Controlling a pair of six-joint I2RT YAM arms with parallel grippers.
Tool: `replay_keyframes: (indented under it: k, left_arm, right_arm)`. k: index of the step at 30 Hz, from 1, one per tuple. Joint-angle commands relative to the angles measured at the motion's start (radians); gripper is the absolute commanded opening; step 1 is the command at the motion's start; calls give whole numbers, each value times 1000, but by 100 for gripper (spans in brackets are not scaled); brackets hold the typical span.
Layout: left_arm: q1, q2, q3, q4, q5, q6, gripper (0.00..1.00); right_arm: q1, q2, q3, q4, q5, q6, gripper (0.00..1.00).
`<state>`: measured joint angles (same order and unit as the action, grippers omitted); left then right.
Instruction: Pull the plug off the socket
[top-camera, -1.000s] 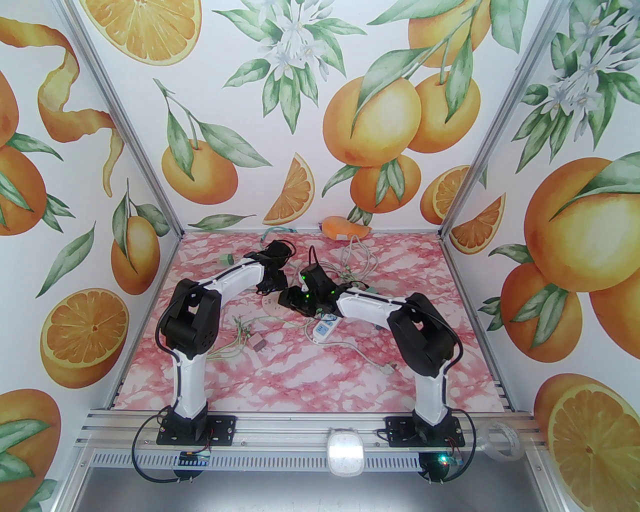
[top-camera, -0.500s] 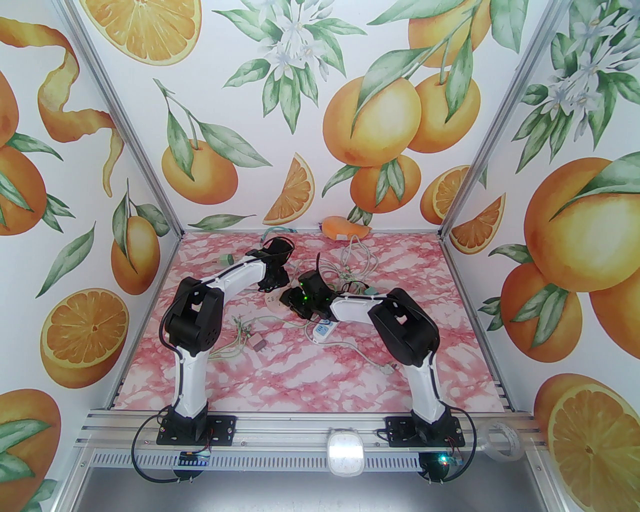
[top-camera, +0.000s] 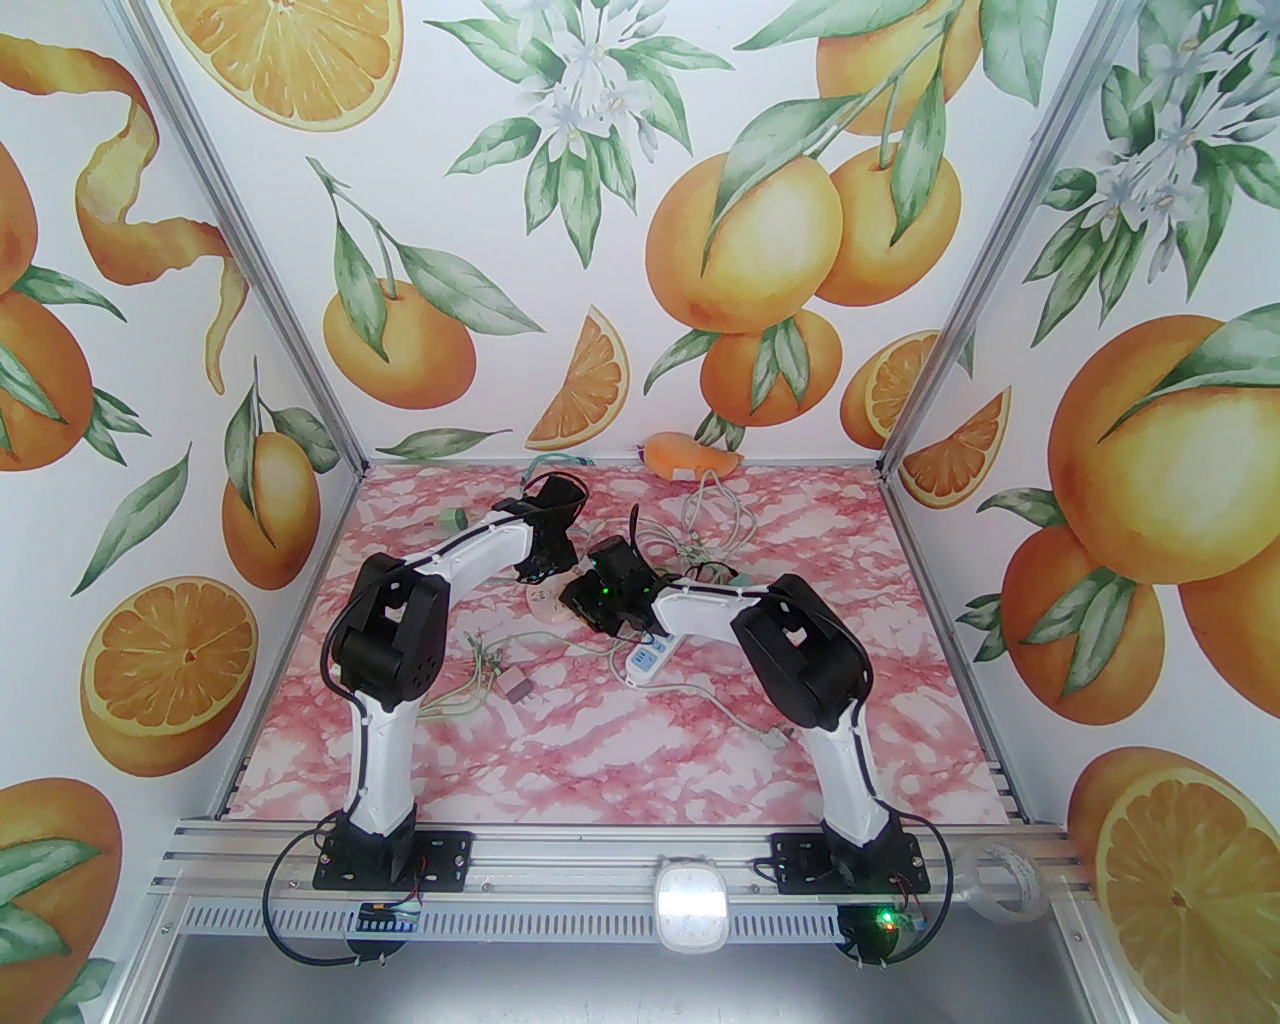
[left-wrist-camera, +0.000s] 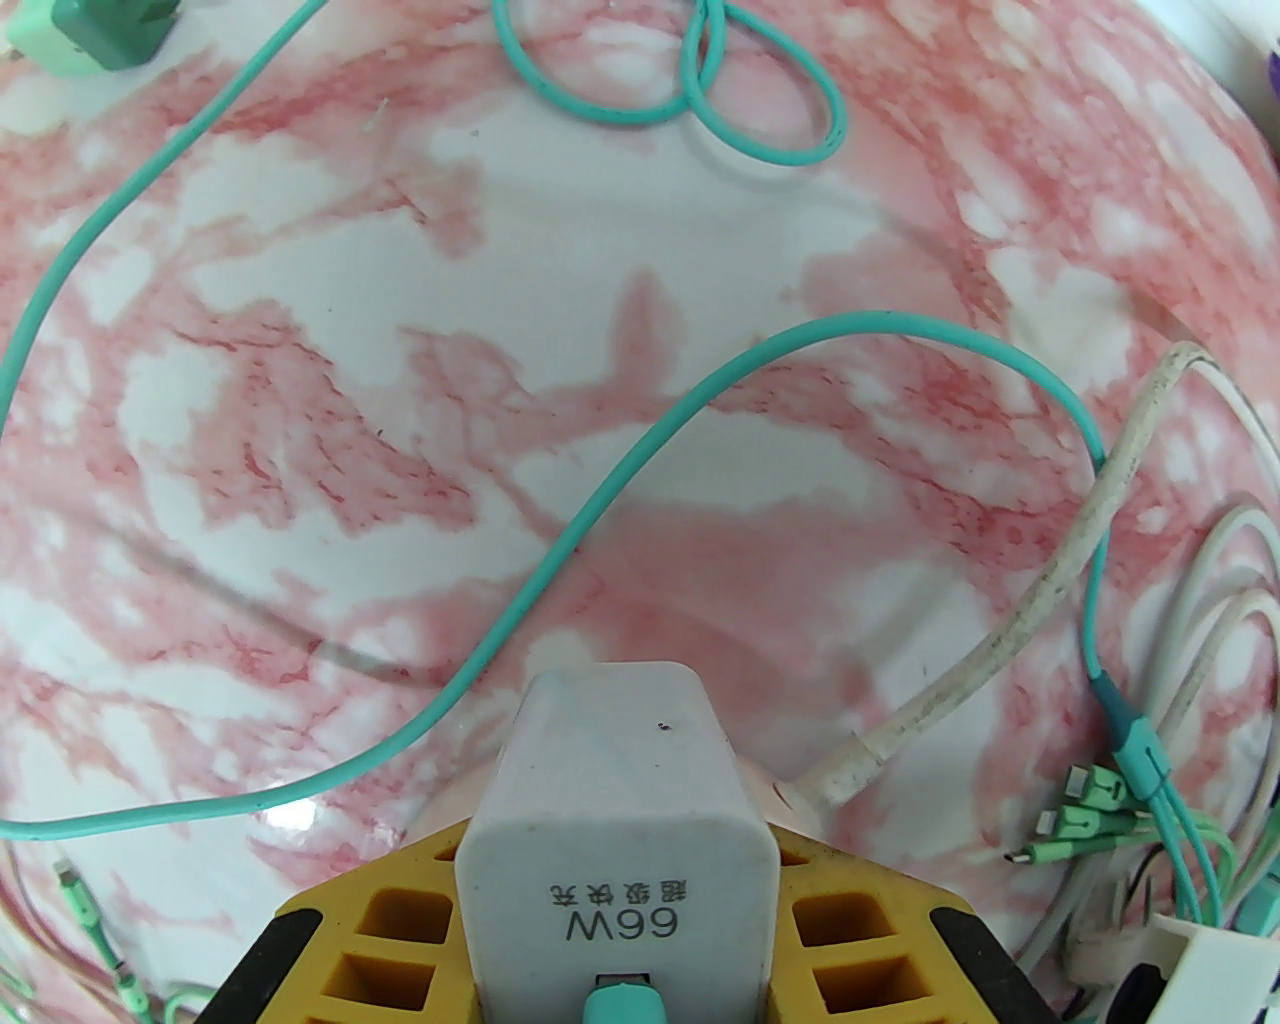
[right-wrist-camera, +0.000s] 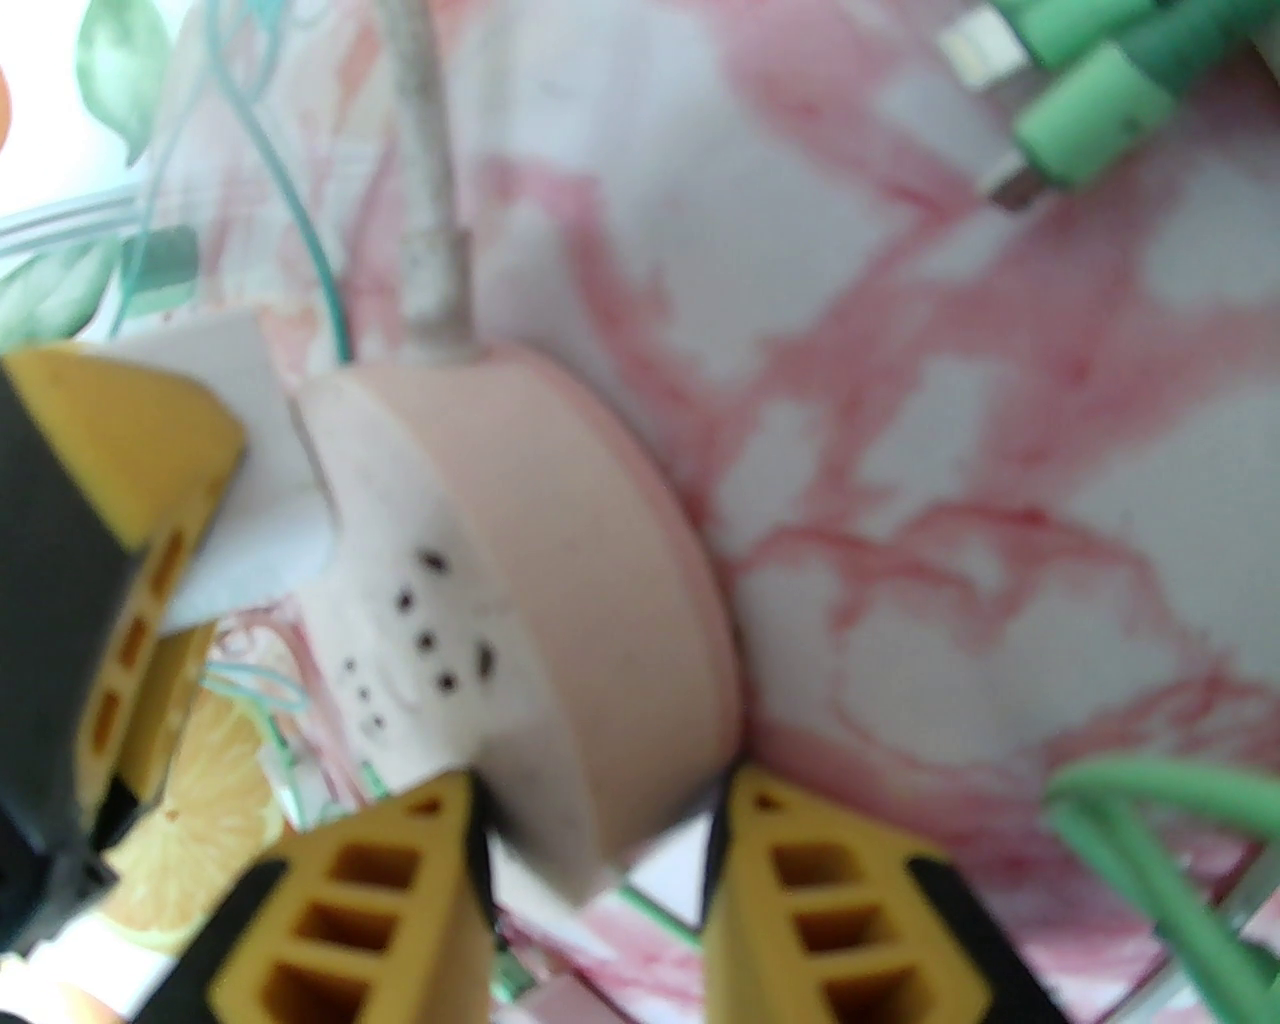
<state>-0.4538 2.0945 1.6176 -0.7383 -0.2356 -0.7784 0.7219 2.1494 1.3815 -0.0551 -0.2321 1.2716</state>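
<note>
Top external view shows a pink-and-white marbled counter (top-camera: 620, 740) enclosed by orange-fruit print walls (top-camera: 500, 300), two arms meeting mid-surface. The left gripper (left-wrist-camera: 620, 875) clamps one boxy white plug (left-wrist-camera: 610, 760), which sits against one round pink-rimmed socket (right-wrist-camera: 560, 600). The right gripper (right-wrist-camera: 600, 800) pinches that socket's edge.

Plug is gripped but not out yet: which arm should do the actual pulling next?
Left. The left gripper is shut on the white plug, seated in the pink socket; the right gripper clamps the socket's rim, so it likely serves better as the brace.
</note>
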Motion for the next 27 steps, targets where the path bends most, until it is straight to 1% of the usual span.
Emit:
replay_keyframes:
  k: [1, 9, 11, 13, 16, 20, 22, 27]
  left_arm:
    - [-26, 13, 30, -7, 73, -19, 23]
    - [-34, -7, 58, -31, 55, 0, 23]
    - [-41, -16, 71, -47, 27, 14, 23]
    - [-54, -28, 65, -45, -3, 33, 23]
    - [-75, -50, 21, -10, -41, 44, 23]
    - [-98, -85, -67, 80, -70, 40, 23]
    - [-108, -85, -77, 88, -94, 38, 21]
    - [-127, -85, -91, 133, -168, 81, 20]
  right_arm:
    - [25, 109, 7, -206, 26, 10, 28]
    - [28, 136, 25, -287, 5, 25, 24]
    - [27, 144, 28, -304, -3, 35, 21]
    - [27, 152, 27, -308, -14, 45, 20]
    - [28, 156, 37, -326, -14, 55, 20]
    - [26, 167, 68, -358, -20, 46, 21]
    - [26, 173, 73, -354, -34, 52, 21]
    - [27, 173, 45, -310, -55, 76, 20]
